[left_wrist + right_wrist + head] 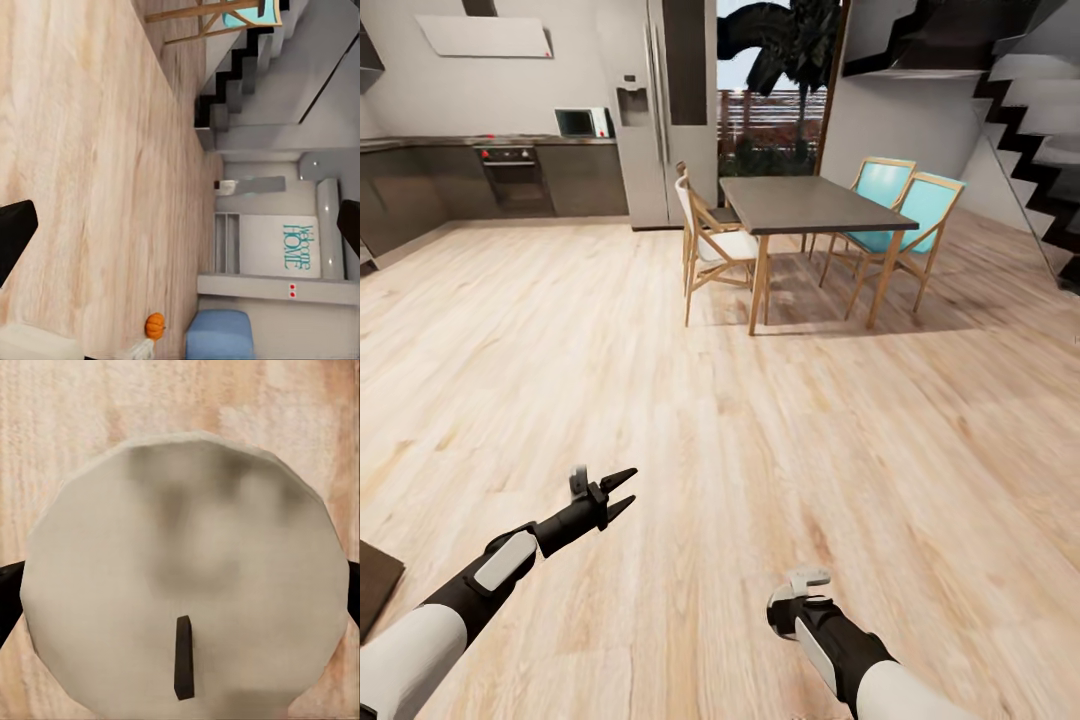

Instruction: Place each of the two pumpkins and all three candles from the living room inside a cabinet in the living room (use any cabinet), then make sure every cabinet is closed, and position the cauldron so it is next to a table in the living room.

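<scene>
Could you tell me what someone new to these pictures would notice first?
The dark-topped dining table stands out in the head view, far across the pale wood floor, with white chairs on one side and turquoise chairs on the other. Nearer, the left gripper hangs over the bare floor, jaws apart. In the left wrist view, a small orange pumpkin sits on the floor.

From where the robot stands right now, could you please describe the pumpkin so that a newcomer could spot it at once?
Start in the left wrist view at the white wall panel with teal lettering, then go to the blue cushioned seat beside it. Close to that seat, on the pale wood floor, sits the pumpkin. It is small, ribbed and the one bright-orange thing among white, grey and blue.
</scene>
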